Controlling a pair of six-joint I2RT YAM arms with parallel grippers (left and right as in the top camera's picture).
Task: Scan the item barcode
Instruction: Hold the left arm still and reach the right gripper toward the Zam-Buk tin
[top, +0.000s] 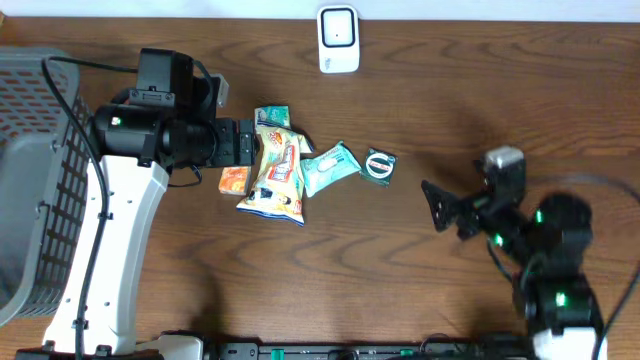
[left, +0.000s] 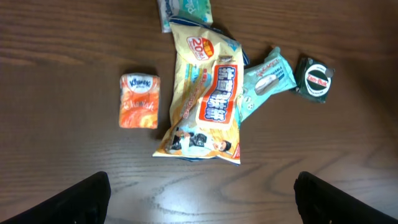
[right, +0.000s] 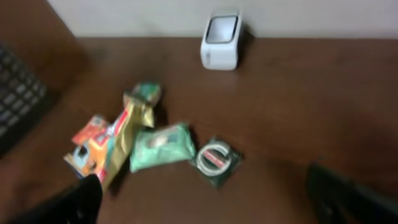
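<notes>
We see the yellow snack bag (top: 277, 170) lying flat on the desk (top: 400, 290), overlapping a teal wipes pack (top: 330, 167) (an orange tissue pack (top: 235, 180) sits just beside it). Our left end effector (left: 202, 180) hovers above the bag, jaws wide and empty. The right end effector (top: 436, 205), equally wide, is well apart. The white scanner (top: 338, 39) stands at the desk's far edge.

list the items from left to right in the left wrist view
tissue pack → snack bag → wipes pack → dark packet
</notes>
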